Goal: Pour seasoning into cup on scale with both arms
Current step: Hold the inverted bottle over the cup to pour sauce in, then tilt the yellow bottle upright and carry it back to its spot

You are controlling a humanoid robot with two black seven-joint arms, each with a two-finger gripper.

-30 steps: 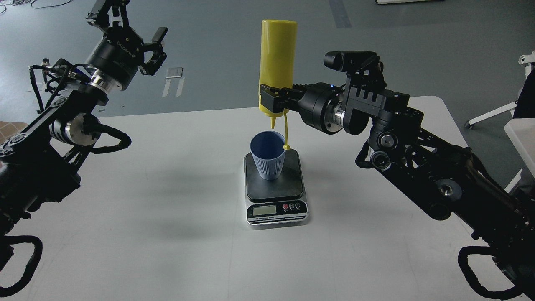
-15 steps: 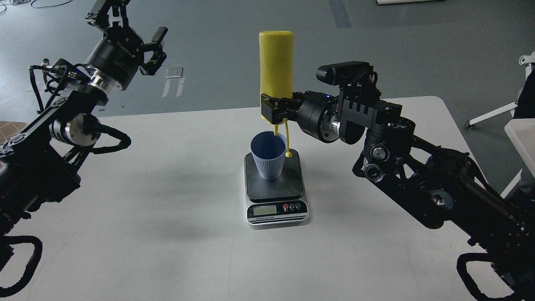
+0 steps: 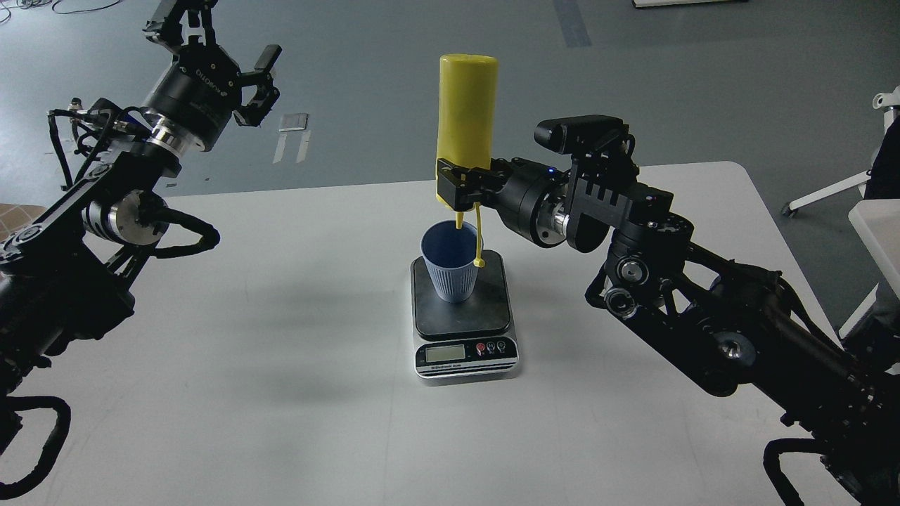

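The yellow seasoning bottle (image 3: pixel 465 109) is held upside down, nozzle pointing into the mouth of the pale blue ribbed cup (image 3: pixel 451 261). Its tethered cap (image 3: pixel 481 262) hangs beside the cup's right rim. The cup stands on the dark platform of the scale (image 3: pixel 464 318), whose silver front with display faces me. My right gripper (image 3: pixel 457 191) is shut on the bottle's lower end near the nozzle. My left gripper (image 3: pixel 260 81) is raised at the far left, fingers spread, holding nothing.
The white table (image 3: pixel 281 393) carries the scale at its middle. Grey floor lies beyond the far edge, with a small pale piece (image 3: pixel 293 123) on it. A white object (image 3: pixel 879 232) stands off the table's right edge.
My right arm has lowered the inverted bottle, bringing the nozzle from above the cup down to its mouth. The left arm has not moved.
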